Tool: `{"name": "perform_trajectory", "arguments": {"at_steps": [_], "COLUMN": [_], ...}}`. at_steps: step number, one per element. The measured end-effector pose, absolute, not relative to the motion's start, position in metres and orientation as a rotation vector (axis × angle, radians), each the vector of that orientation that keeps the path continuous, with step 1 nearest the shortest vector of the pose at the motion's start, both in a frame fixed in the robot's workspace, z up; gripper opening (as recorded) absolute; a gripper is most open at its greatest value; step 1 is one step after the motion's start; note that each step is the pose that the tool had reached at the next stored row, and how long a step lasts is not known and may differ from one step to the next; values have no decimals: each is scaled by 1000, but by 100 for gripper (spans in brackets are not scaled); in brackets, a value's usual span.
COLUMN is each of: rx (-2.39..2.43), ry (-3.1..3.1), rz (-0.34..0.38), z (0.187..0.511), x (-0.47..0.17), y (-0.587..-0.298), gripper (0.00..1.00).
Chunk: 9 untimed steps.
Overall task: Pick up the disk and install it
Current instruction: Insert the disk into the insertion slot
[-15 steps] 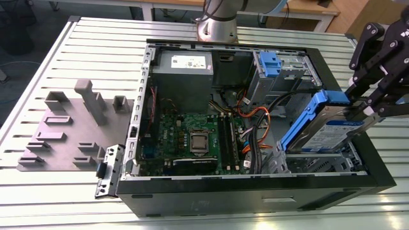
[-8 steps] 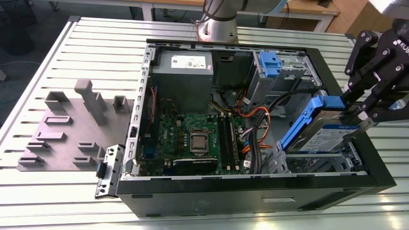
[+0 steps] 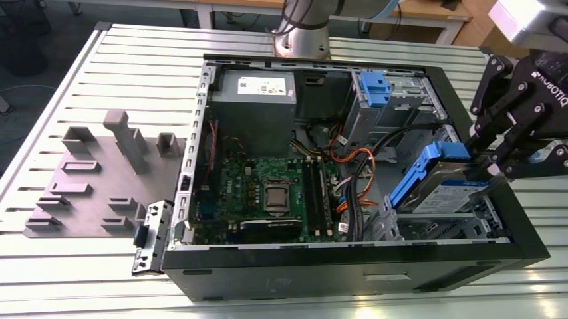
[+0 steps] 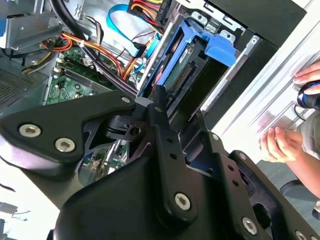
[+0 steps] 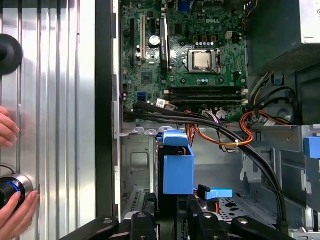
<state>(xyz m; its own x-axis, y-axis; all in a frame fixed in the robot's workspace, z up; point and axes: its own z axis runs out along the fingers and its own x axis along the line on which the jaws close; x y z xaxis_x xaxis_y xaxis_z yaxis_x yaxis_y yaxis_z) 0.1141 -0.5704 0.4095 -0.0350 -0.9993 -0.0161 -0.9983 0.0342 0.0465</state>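
The disk [image 3: 441,191] is a silver-grey drive with a white-and-blue label and blue plastic rails. It hangs tilted at the case's front corner, on the exterior view's right, its lower end over the metal drive bay [image 3: 443,229]. My black gripper [image 3: 494,164] is shut on its raised end. In the second wrist view the disk [image 4: 186,70] sits between my fingers [image 4: 159,117], blue tab pointing away. In the first wrist view the disk's blue rail [image 5: 178,172] stands just beyond my gripper [image 5: 170,225].
The open black tower case [image 3: 355,266] holds a green motherboard [image 3: 266,193], a grey power-supply box [image 3: 255,100], another blue-fronted unit [image 3: 373,90] and bundled cables [image 3: 355,163]. A grey fixture plate [image 3: 89,179] lies outside it. A person's hands [image 4: 280,142] rest beside the case.
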Motion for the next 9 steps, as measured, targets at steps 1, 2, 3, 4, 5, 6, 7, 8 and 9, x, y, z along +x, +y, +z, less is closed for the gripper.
{"name": "perform_trajectory", "arguments": {"at_steps": [1, 2, 3, 4, 5, 6, 7, 8, 9], "rx": [2168, 2167, 2167, 2167, 2167, 2167, 2167, 2167, 2167], "ry": [-2244, -2244, -2244, -2243, -2243, -2243, -2243, -2243, -2243], "rz": [-69, -69, -69, -69, -69, -69, -69, -69, -69], "z": [408, 406, 404, 402, 400, 399, 395, 393, 389], "x": [114, 114, 114, 114, 114, 114, 114, 114, 114], "y": [-570, -570, -570, -570, -570, -570, -570, -570, -570], "gripper": [35, 35, 35, 35, 35, 35, 35, 35, 35]}}
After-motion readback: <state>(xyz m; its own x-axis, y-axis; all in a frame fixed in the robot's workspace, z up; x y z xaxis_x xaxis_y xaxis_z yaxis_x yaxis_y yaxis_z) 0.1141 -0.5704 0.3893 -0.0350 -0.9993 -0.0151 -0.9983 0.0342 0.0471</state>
